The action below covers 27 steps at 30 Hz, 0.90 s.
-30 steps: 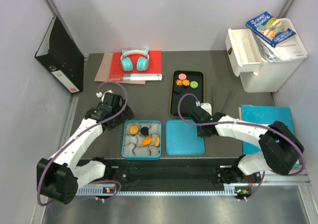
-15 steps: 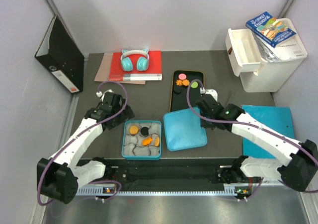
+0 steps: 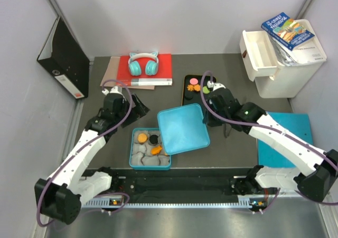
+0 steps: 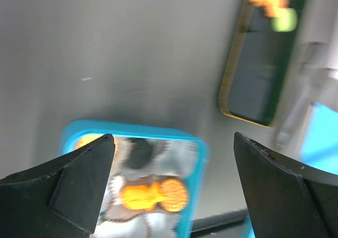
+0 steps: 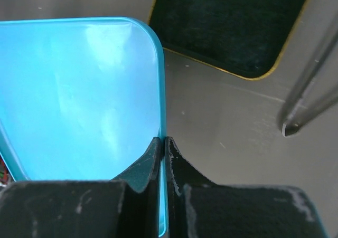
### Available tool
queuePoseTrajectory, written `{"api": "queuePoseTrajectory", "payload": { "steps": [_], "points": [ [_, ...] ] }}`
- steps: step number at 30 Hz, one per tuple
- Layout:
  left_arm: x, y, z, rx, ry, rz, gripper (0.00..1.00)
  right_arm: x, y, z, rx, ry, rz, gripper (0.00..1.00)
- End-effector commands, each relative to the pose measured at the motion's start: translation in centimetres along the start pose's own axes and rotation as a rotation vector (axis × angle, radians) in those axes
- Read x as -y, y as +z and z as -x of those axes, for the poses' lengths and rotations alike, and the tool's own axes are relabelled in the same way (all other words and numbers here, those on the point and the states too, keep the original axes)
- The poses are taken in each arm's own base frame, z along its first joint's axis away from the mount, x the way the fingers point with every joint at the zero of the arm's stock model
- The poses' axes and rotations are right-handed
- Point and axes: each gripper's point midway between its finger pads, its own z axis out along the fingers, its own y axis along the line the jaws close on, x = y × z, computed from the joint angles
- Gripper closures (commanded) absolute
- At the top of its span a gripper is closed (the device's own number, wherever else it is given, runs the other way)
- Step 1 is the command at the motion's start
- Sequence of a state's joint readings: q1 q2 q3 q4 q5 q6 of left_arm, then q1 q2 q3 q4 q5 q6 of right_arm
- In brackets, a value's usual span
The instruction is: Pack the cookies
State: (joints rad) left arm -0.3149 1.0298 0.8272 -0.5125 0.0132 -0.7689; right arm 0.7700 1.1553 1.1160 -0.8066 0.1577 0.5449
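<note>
Nearest the arm bases: teal box [image 3: 133,154], open on top, lined with white paper cups [image 3: 138,152], with four cookies [image 3: 153,139] visible inside, three orange and one black. Just beyond and to the right: teal lid [image 3: 182,128], raised and tilted, overlapping the box's right edge in the top view. Right gripper [image 5: 162,143] clamped on the lid's rim, fingers pressed together with only the thin edge between. Left gripper [image 3: 141,107] spread wide, carrying nothing, poised just beyond the box's far-left corner. Farther back: black tray [image 5: 232,27], with more cookies (pink, orange, green, black) grouped at its far end. At the far edge: headphones [image 3: 143,64] on a red book [image 3: 163,65]. Judged partly done: some cookies packed, several left on the tray, lid not yet seated. Step in hand read as bringing the lid toward the box; transfer of the tray cookies apparently outstanding. Hidden or unclear: right-hand cups beneath the lid; exact count on the tray, pieces touching and small; cannot tell whether the lid touches the box. Left wrist view blurred. Thin grey tool [image 5: 303,90] beside the tray cut off at the frame edge, kind undetermined.
</note>
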Motion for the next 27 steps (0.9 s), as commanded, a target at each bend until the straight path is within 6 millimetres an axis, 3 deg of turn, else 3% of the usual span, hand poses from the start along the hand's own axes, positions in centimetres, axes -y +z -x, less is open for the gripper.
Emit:
{"api": "queuePoseTrajectory", "payload": {
  "steps": [1,8,16,20,27],
  "points": [
    [5.3,-1.8,1.3,0.057,-0.017,-0.29,0.02,-4.0,-0.6,3.7,0.087,0.006,0.148,1.0],
    [8.2,-2.1,-0.4,-0.031,-0.026,-0.491,0.02,-5.5,-0.4,4.8,0.087,-0.007,0.188,1.0],
    [9.5,-2.7,-1.3,-0.075,-0.031,-0.592,0.04,-6.2,0.3,5.3,0.083,-0.011,0.207,1.0],
    [9.9,-3.1,-1.6,-0.083,-0.026,-0.636,0.14,-7.0,0.5,5.5,0.082,-0.011,0.234,1.0],
    [10.2,-3.9,-1.9,-0.078,-0.018,-0.689,0.65,-6.9,0.4,5.6,0.081,-0.016,0.229,1.0]
  ]
}}
